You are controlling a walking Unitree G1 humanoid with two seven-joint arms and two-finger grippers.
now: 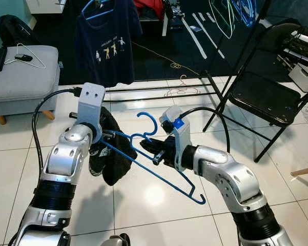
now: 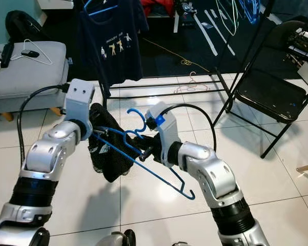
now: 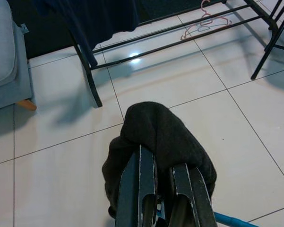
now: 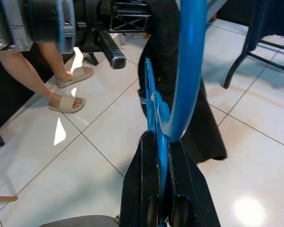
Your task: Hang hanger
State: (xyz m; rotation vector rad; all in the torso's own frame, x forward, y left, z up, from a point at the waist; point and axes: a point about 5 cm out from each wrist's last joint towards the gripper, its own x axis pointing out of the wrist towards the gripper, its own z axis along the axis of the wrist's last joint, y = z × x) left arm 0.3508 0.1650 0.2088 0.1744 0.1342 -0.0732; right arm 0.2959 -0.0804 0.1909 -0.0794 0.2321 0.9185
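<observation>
Step in hand: dressing the blue plastic hanger (image 1: 159,166), held mid-air between both arms. Right gripper (image 4: 161,142): jaws clamped on its neck. Left gripper (image 3: 163,177): jaws pinched on the black garment (image 1: 110,154) draped at one end. Next, likely: carry to the black clothes rack (image 1: 159,92). Surroundings: white glossy floor tiles (image 1: 143,200), folding chair (image 1: 266,97), grey bench (image 1: 23,77).

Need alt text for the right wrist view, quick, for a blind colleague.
The right gripper is shut on a blue hanger that rises up the frame. A dark garment hangs behind it over white tiles, and a person's sandalled feet stand nearby.
</observation>
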